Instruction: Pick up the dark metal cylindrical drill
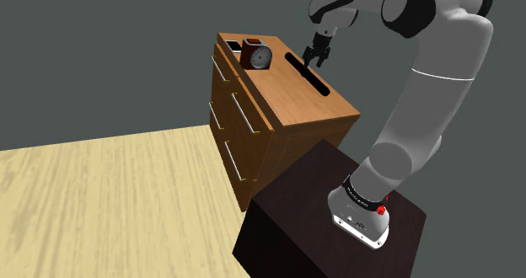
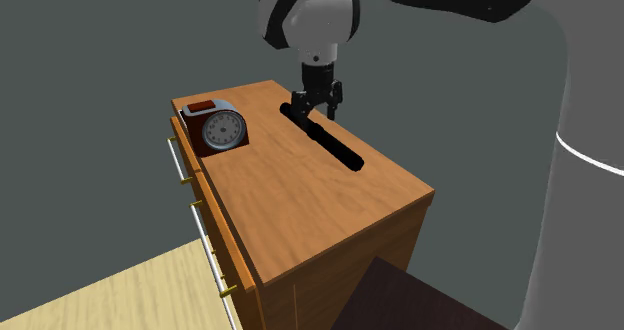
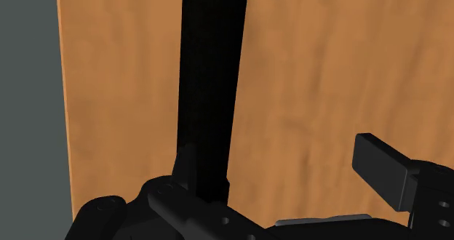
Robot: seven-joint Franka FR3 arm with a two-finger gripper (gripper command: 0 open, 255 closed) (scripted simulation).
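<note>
Black drill (image 2: 338,146), orange-brown wood-grain dresser (image 2: 300,208), reddish-brown, grey-faced clock (image 2: 222,130), pale yellow streaked floor (image 1: 101,192)

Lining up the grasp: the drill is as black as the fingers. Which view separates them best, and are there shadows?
Wrist view: the drill is flat black and merges with one finger; the other finger shows grey edges. Second exterior view: the drill's outline is crisp against the wooden dresser top. Shoulder view: no cast shadow visible.

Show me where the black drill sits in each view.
Shoulder view: the drill lies along the dresser top's right edge.
Second exterior view: drill near the top's right edge, right of the clock.
Wrist view: drill running ahead from the open gripper, beside one finger.
Shared landmark: the wooden dresser top.
</note>
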